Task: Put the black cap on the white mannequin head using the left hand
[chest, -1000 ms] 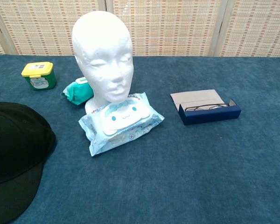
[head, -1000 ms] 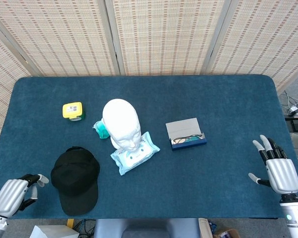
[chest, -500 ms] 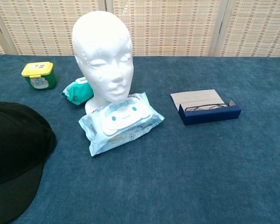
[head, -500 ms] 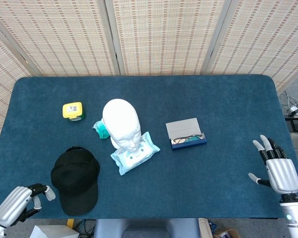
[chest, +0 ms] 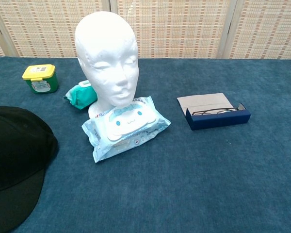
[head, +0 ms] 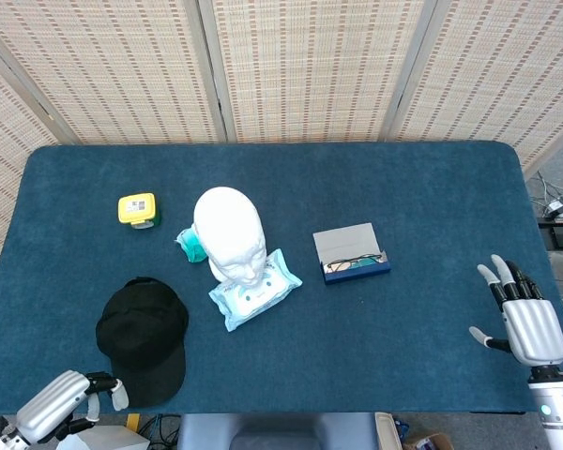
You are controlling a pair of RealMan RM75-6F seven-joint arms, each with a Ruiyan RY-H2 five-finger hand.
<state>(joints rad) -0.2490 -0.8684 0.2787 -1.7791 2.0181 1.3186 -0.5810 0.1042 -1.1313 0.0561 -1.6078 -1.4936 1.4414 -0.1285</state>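
**Black cap flat on blue surface, mannequin head bare**

Black cap (head: 142, 338) lying crown-up on surface (head: 432, 216), long axis front-to-back, brim toward near edge. Left hand (head: 68, 414) just beside brim at front-left, fingers curled, gripping nothing. White mannequin head (head: 229, 231) upright, facing near edge, standing behind wipes pack (head: 255, 291). Right hand (head: 524, 315) at far right, fingers spread, empty.

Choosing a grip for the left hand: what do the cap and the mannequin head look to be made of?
The black cap looks like soft matte fabric: no shine, crown slumped on the table. The white mannequin head looks like rigid foam, probably polystyrene: dull white with small pits, though the pictures cannot confirm it.
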